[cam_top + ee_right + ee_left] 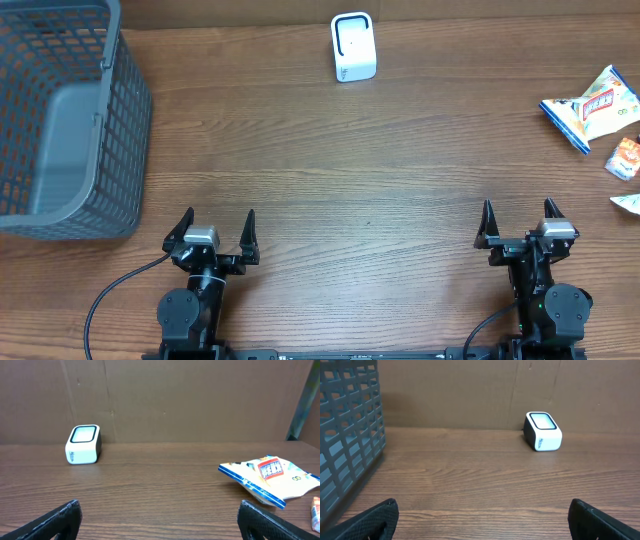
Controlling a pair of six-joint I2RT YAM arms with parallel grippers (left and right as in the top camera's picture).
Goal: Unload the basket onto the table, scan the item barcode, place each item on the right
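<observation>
Nearest the robot, the left gripper point(219, 216) hovers at the table's point(350, 170) near edge, jaws spread wide, nothing between them. In its wrist view the two dark fingertips point(372, 521) frame only bare wood. Over on the other side, the right gripper point(518, 206) matches it: jaws wide apart, empty, parked at the near edge. Its wrist camera shows the same story, black fingers point(55, 520) at the bottom corners and open table between.

Moving out, on the right, a white packet point(628, 203) pokes in from the edge, and just beyond it lies an orange packet point(627, 158), partly cut off. A little farther lies the bag point(592, 108), a flat blue-and-white snack pouch with a red logo, well apart from both grippers; the right wrist view catches it lying flat on the wood point(270, 476). No barcode is readable from here.

Left side now: the grey basket point(120, 150) fills the far-left corner, lattice wall facing the left arm point(347, 435).

Farthest of all, the scanner point(353, 47), a small white box with a dark-rimmed window, stands near the back edge, roughly centre, against the brown backboard point(543, 431) point(83, 444).
</observation>
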